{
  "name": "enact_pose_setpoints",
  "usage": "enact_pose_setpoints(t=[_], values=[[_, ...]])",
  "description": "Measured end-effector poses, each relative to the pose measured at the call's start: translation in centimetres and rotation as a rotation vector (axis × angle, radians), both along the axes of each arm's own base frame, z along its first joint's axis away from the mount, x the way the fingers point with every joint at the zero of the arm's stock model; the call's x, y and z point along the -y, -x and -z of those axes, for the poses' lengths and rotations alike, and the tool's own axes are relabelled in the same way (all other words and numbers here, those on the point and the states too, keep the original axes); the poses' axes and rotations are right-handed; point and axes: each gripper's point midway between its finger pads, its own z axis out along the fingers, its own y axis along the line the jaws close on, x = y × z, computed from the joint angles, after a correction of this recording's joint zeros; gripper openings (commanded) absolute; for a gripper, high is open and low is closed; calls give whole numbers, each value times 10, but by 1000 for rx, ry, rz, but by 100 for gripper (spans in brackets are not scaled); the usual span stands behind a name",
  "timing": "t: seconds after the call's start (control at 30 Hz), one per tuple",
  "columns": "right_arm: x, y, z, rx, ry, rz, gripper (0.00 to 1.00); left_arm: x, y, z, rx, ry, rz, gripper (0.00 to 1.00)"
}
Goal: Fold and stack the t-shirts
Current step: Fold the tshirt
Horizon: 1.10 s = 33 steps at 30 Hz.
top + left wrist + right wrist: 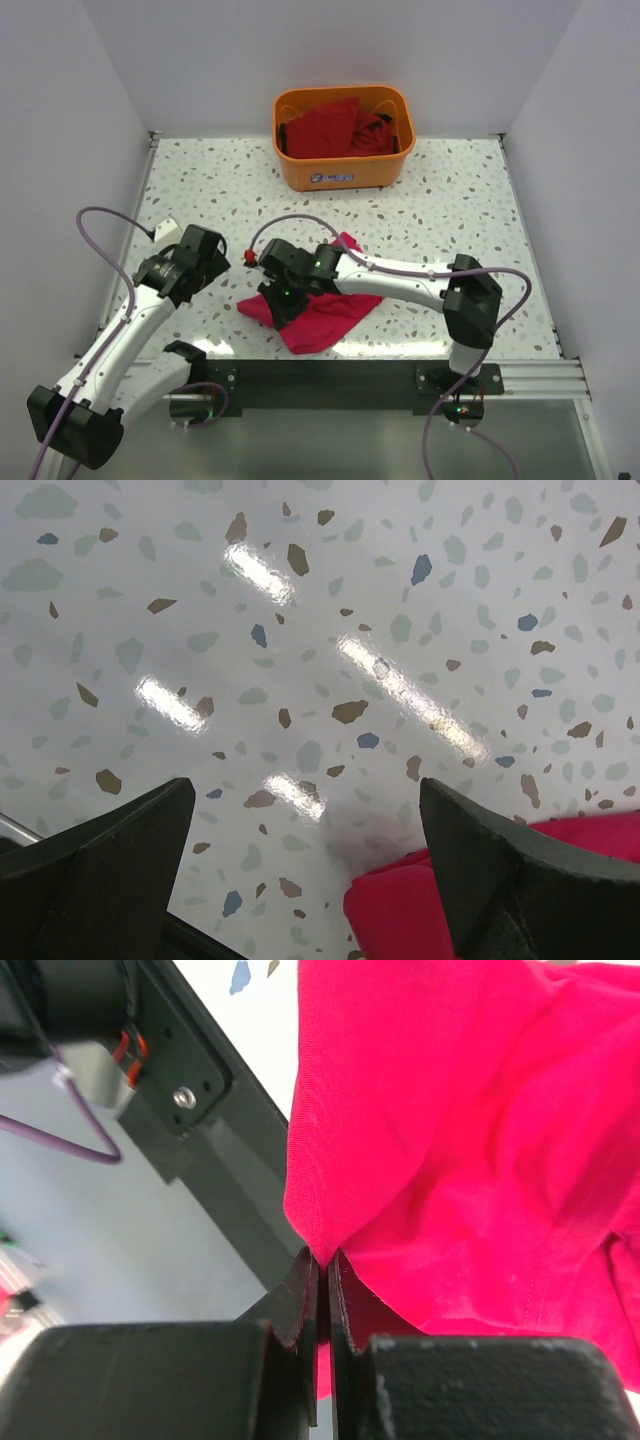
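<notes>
A bright pinkish-crimson t-shirt (325, 312) lies bunched on the speckled table near the front edge. My right gripper (285, 293) is over its left part and is shut on a pinched fold of that shirt (450, 1110). My left gripper (200, 262) hovers left of the shirt, open and empty; its wrist view shows a corner of the shirt (400, 910) by the right finger (510, 880). Darker red t-shirts (335, 128) lie heaped in the orange basket (345, 168) at the back.
The black front rail (330, 378) of the table runs just under the shirt and shows in the right wrist view (215, 1150). White walls enclose the table on three sides. A purple cable (100, 225) loops by the left arm.
</notes>
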Motion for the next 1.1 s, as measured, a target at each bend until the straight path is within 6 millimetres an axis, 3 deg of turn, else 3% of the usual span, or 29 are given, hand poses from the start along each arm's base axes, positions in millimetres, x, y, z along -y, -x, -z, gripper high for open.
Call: enact_pose_setpoints(t=[0.2,0.4,0.5,0.93,1.07,1.1], values=[[20,-38,-26,-79,-84,128,0,0,-7,-14,30,-5,7,100],[61,-79,-61,-95,-187,281,0,1,-10,-5,-16,-28,13,100],[79,-93,-67,-104,-219,340,0,2,-13,-1,-35,-39,23,100],[180,-171,-34,-130,-209,639,0,4,-25,10,-69,-53,33,100],[208,-183,-18,-147,-204,700,0,4,-27,12,-75,-54,35,100],[212,-184,-13,-152,-197,709,6,4,-28,12,-76,-52,35,100]])
